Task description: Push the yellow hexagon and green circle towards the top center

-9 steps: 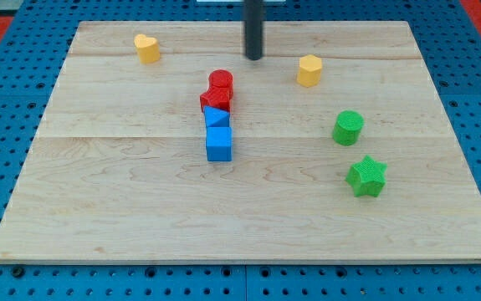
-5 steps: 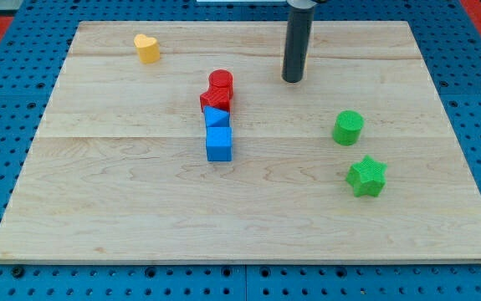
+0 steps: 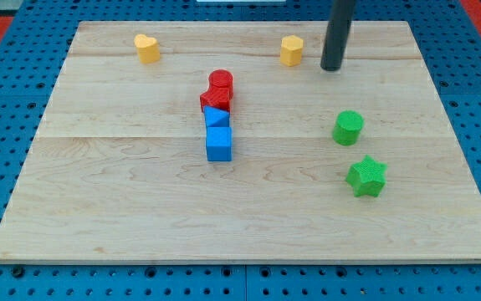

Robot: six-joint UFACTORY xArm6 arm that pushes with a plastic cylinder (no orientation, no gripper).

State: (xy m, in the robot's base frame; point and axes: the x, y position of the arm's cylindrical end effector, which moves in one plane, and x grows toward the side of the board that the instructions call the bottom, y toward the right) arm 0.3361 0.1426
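The yellow hexagon (image 3: 291, 50) stands near the view's top, a little right of centre. My tip (image 3: 331, 67) rests on the board just to the hexagon's right and slightly below it, with a small gap between them. The green circle (image 3: 348, 128) stands at the view's right, well below the tip.
A green star (image 3: 366, 176) lies below the green circle. A yellow heart-shaped block (image 3: 146, 48) is at the top left. In the middle, a red circle (image 3: 220, 84) and another red block (image 3: 212, 101) touch two blue blocks (image 3: 218, 143) below them. The wooden board (image 3: 98, 192) lies on a blue pegboard.
The tip swung from top centre to the right. The yellow hexagon has gone up and to the left, from about right of the red blocks to near the top edge. The other blocks stayed put.
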